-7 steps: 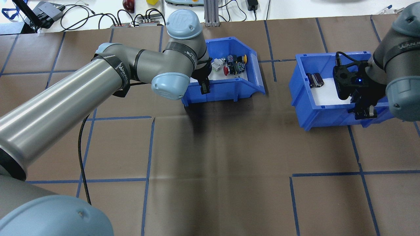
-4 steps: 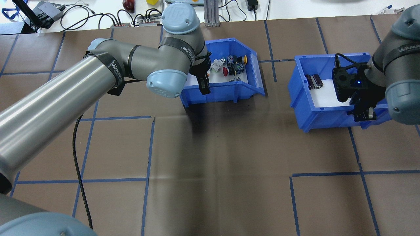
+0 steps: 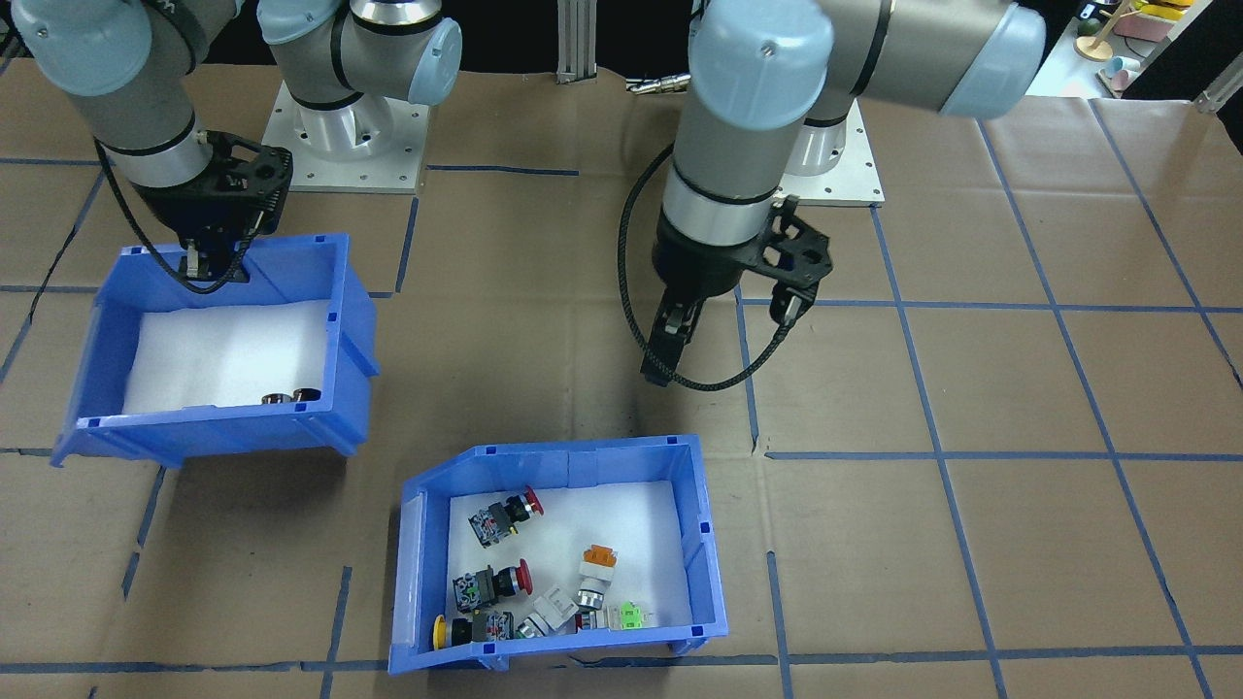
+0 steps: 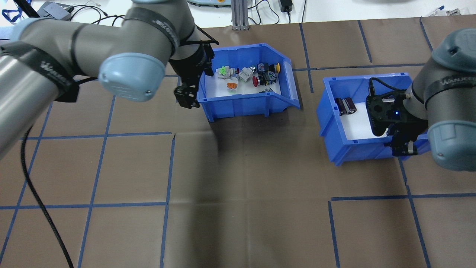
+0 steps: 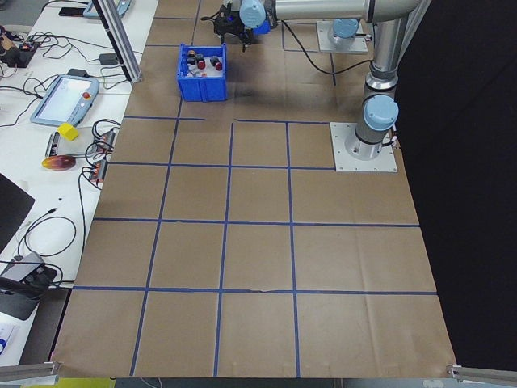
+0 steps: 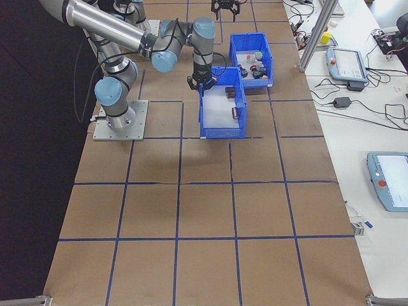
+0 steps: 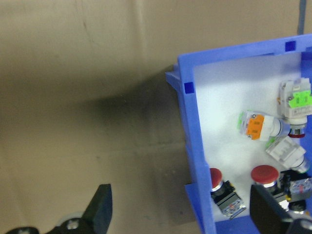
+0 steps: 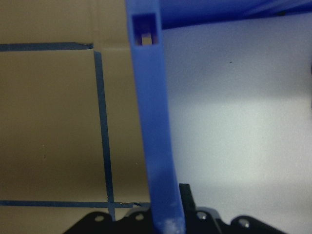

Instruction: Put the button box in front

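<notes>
We find the button box (image 4: 248, 103) on the brown paper-covered table (image 4: 238, 208), on the far side from the robot's base, resting flat and apart from the left gripper (image 4: 187, 97). In the overhead view that gripper hangs just beside the box's left end wall, outside it; the front-facing view shows the same gripper (image 3: 672, 342) raised above the table on the robot's side of the box (image 3: 558, 456). The left wrist view shows both fingers (image 7: 100, 209) spread wide with paper and the box's end wall between them — the jaws are open and hold nothing. The box's long axis runs across the table, left to right. Its cut-down open front is at its right end in the overhead view, facing the second blue bin (image 4: 334, 149). Inside, on the white liner (image 4: 241, 89), lie red mushroom-head buttons (image 4: 256, 80), a yellow-capped part (image 4: 277, 66), an orange part (image 4: 231, 85) and a green part (image 4: 223, 69). The right gripper (image 4: 403, 143) sits at the near wall of the second bin; in the right wrist view that blue wall (image 8: 153, 146) runs straight down between the jaws — they are closed on it. That bin holds dark cylinders (image 4: 346, 106) on its own liner and stands well to the right of the button box, nearer the robot.
</notes>
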